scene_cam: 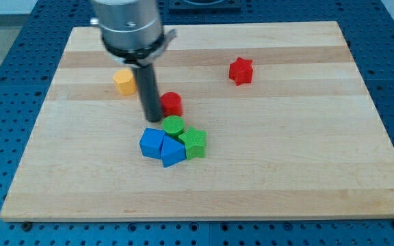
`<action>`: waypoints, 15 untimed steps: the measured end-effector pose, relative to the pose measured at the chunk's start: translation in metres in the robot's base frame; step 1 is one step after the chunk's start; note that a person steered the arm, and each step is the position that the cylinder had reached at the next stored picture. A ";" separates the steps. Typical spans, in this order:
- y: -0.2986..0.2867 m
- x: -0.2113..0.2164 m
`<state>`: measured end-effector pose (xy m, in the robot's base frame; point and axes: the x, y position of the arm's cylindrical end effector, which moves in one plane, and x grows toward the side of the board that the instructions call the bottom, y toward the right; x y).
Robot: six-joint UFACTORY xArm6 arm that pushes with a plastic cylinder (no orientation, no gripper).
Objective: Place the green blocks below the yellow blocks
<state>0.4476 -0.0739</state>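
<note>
My tip [153, 119] is hemmed in closely. Just to its right, touching or nearly so, stands the red cylinder [172, 103]. Just below it sits the green cylinder [173, 126], and in front of that, packed tight, the green star block [193, 142], the blue cube [152, 143] and a second blue block [172, 151]. Up-left, a little apart, is the yellow block [124, 80]. Far up-right stands the red star block [240, 70]. Leftward the worktop [306, 178] lies open.
</note>
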 end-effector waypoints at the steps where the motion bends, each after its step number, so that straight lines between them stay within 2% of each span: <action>1: 0.046 -0.024; 3: 0.118 -0.062; 4: 0.123 -0.057; 6: 0.212 -0.009; 8: 0.215 0.079; 9: 0.202 0.107; 12: 0.091 0.094; 15: -0.007 0.011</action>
<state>0.4589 -0.0813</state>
